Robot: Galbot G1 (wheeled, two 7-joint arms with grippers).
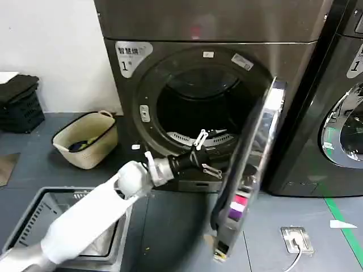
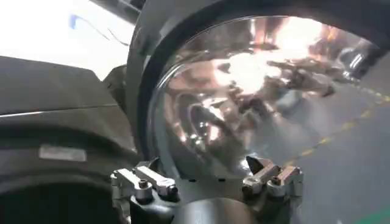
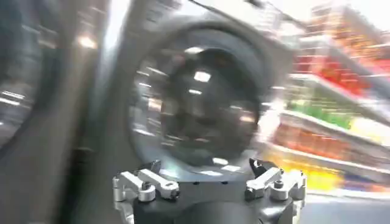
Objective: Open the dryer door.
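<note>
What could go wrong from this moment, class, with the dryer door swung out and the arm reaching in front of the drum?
1. The left gripper, fingers open, sits between the drum opening and the dryer door; if the door swung back, it could pinch the arm.
2. The door stands out toward the neighbouring machine; pushed much wider, it might hit it.
3. The laundry basket and grey crate lie near the arm's retreat path.

Blurred shelves beside neighbouring machine
</note>
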